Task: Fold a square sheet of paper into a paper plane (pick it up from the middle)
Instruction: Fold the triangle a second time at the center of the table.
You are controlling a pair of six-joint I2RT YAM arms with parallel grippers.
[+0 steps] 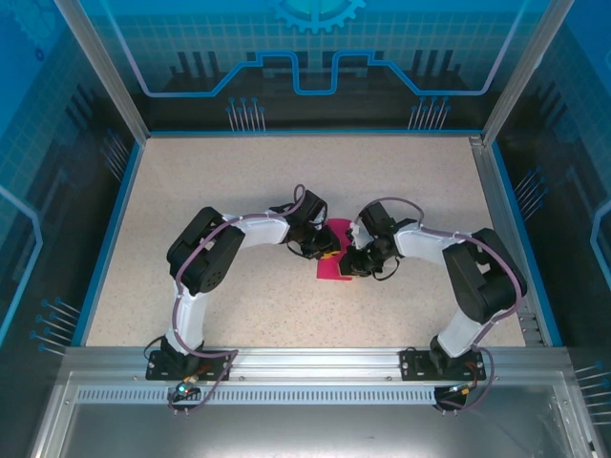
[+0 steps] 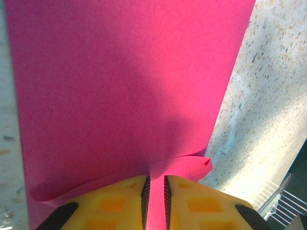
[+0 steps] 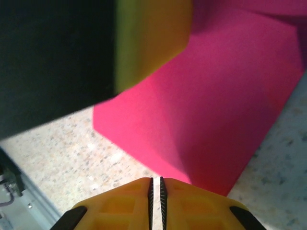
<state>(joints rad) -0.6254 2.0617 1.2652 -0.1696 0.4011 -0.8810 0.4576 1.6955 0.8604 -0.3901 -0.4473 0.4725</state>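
Lying near the middle of the desk point(image 1: 239, 191), the square sheet of paper point(image 1: 329, 270) is met from both sides by the left gripper point(image 1: 326, 251) and the right gripper point(image 1: 349, 261).

From the top view, the two arms are seen bent inward, with the magenta sheet lying between their tips. From the left wrist view, the sheet point(image 2: 120, 86) is seen partly folded over itself, and its near part lies between the partly open jaws of the left gripper point(image 2: 155, 184). From the right wrist view, the right gripper point(image 3: 155, 184) is seen with its jaws drawn almost together at the sheet's point(image 3: 216, 105) near edge; whether that edge is pinched cannot be told. A blurred yellow finger point(image 3: 148, 43) of the left gripper is seen above.
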